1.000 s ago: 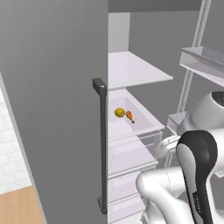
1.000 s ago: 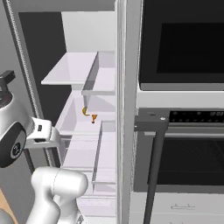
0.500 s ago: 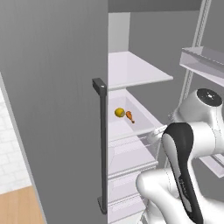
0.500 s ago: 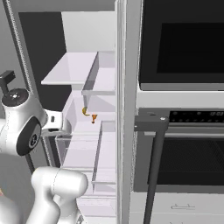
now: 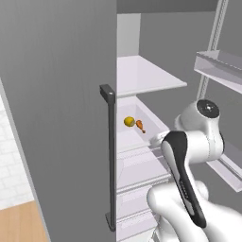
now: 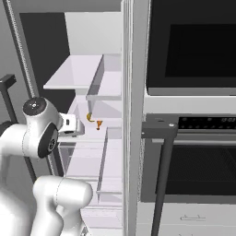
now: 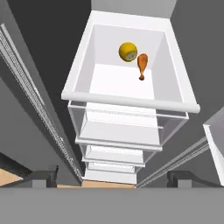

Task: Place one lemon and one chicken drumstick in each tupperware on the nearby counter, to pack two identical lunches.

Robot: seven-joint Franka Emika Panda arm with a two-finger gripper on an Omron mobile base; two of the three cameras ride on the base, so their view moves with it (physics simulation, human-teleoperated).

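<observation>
Yellow lemon (image 7: pixel 127 52) and chicken drumstick (image 7: pixel 142 64) lie just beside each other; tool (image 7: pixel 113 178) spread wide.

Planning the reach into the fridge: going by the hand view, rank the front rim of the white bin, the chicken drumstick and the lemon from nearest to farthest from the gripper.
1. Front rim of the white bin: nearest the gripper, just ahead of it.
2. Chicken drumstick: deeper in the bin, to the right.
3. Lemon: just left of the drumstick, slightly farther back; these two are nearly level.
</observation>
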